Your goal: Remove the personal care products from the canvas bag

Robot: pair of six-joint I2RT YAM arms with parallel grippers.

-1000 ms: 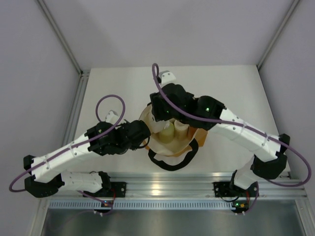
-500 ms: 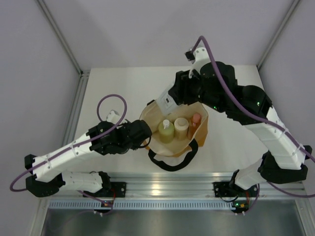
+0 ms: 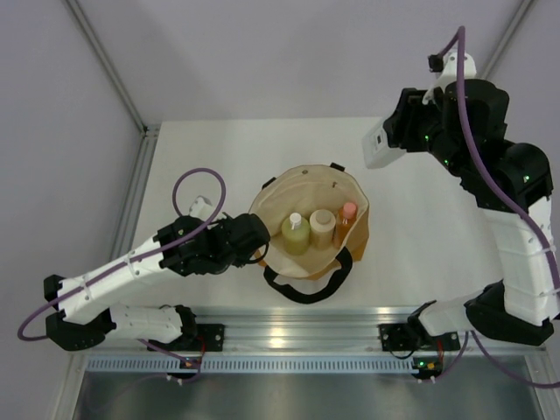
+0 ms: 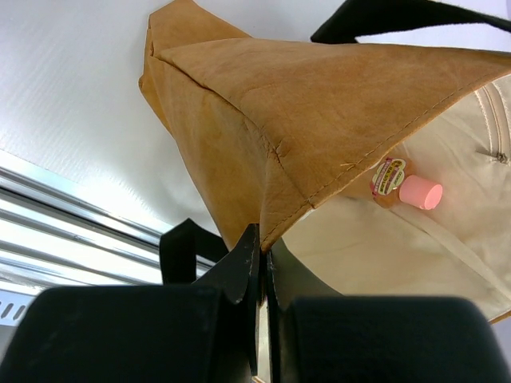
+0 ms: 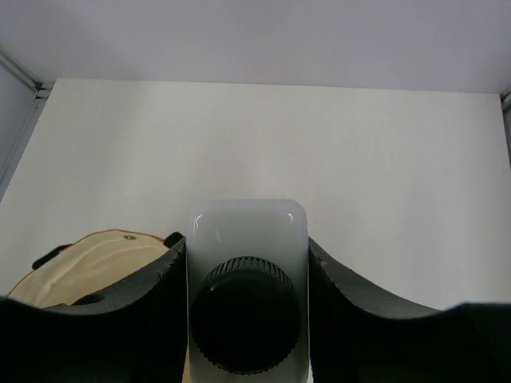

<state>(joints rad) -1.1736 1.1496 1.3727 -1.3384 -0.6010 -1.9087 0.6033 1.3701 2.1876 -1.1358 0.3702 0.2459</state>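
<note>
The tan-orange canvas bag (image 3: 306, 232) stands open mid-table, cream lining showing. Inside stand the yellow-green bottle with white cap (image 3: 296, 234), the beige wide-topped bottle (image 3: 322, 225) and the slim orange bottle with pink cap (image 3: 346, 219), which also shows in the left wrist view (image 4: 406, 185). My left gripper (image 3: 262, 251) is shut on the bag's left rim (image 4: 319, 191). My right gripper (image 3: 378, 147) is shut on the whitish bottle with dark cap (image 5: 247, 287), held high above the table right of the bag and behind it.
The bag's black loop handle (image 3: 302, 287) lies on the table toward the near edge. A metal rail (image 3: 289, 337) runs along the table's near edge. Grey walls enclose the white table (image 3: 420, 254) on three sides.
My right gripper has risen out of the bag with the whitish bottle and swung up and to the right. The left gripper keeps its hold on the rim.
</note>
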